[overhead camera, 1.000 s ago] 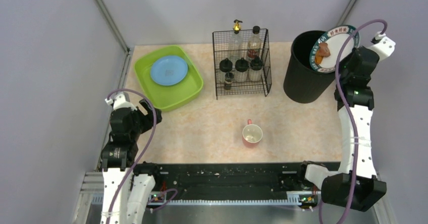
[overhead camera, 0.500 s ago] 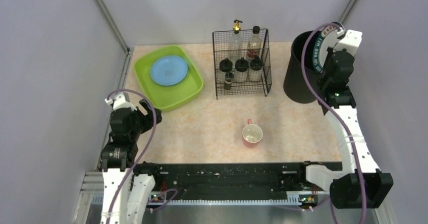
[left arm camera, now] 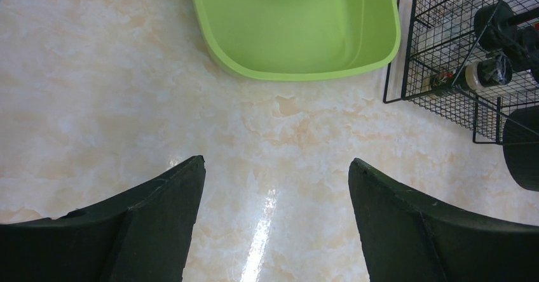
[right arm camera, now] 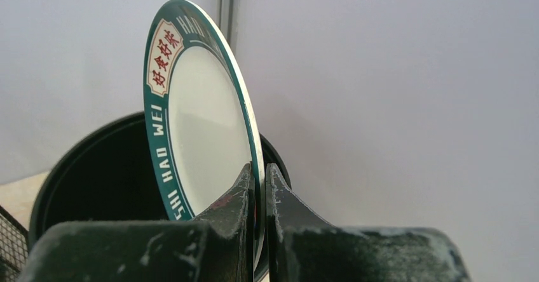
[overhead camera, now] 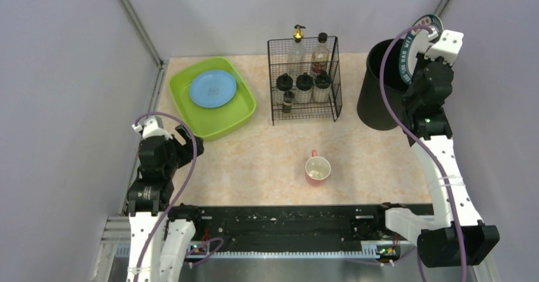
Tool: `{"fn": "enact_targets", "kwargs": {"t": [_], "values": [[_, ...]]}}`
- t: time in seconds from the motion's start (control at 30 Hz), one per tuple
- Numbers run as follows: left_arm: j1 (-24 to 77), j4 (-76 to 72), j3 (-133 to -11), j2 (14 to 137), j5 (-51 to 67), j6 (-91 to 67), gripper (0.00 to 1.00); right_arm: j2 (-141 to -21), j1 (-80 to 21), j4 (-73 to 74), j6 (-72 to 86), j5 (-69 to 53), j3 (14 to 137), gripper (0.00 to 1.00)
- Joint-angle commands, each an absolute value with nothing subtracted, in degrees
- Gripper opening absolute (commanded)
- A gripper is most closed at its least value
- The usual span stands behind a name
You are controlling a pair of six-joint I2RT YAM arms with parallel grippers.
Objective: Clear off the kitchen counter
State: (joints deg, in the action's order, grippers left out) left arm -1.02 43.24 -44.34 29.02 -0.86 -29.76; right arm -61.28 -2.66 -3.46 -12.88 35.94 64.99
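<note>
**Operator:** Where do things stand on my right?

**Spotter:** Your right hand [right arm camera: 257,187] is closed on the lower rim of the green-bordered plate [right arm camera: 203,123]. The plate stands almost upright over the mouth of the black bin [overhead camera: 378,98]. In the wrist view its face looks clean, apart from a reddish trace by the fingertip.

**Operator:** What worries you?

**Spotter:** The grip. You hold a smooth plate by a thin edge, so most of its weight sits above the pinch. If you turn the wrist fast, I think it could pivot or slide out, and it would drop straight into the bin. Its lower edge is also close to the bin's rim, so a knock there might tip the bin or loosen the plate.

**Operator:** And the way to the tub?

**Spotter:** The lime-green tub [overhead camera: 241,114] sits on the far left of the table [overhead camera: 267,155], with a blue plate [overhead camera: 213,88] already in it. The wire rack [overhead camera: 305,79] of bottles stands between you and the tub. If you carry low, the plate's edge could catch the rack. The pink mug [overhead camera: 318,168] is alone mid-table, so a low elbow could hit it.

**Operator:** My left side?

**Spotter:** Your left hand [left arm camera: 276,167] is wide open and empty, hovering over bare table just short of the tub's near corner. If both arms go for the tub, they could crowd each other there.
</note>
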Motion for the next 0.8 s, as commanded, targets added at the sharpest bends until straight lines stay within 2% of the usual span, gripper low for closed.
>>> {"fn": "enact_targets", "kwargs": {"t": [0.0,0.23,0.57,0.67,0.77], "values": [[-0.79,39.79,-43.89,28.92,-0.53,-28.63,0.87,-58.77,-3.77,-8.19,-12.28,35.21,70.26,0.0],[-0.79,39.42,-43.7,29.18,-0.26,-28.17,0.89,-59.65,-4.67,-1.6,-6.13,27.37,75.92,0.0],[-0.8,36.98,-42.66,29.77,8.47,-26.14,0.92,-61.66,-9.13,9.46,6.88,12.48,84.44,0.0],[-0.75,35.62,-41.96,29.77,12.66,-25.12,0.92,-62.47,-12.85,11.25,8.2,9.05,84.62,0.0],[-0.29,33.54,-41.0,30.55,18.43,-24.24,0.91,-63.11,-19.07,12.43,7.48,10.85,83.73,0.0]]}}
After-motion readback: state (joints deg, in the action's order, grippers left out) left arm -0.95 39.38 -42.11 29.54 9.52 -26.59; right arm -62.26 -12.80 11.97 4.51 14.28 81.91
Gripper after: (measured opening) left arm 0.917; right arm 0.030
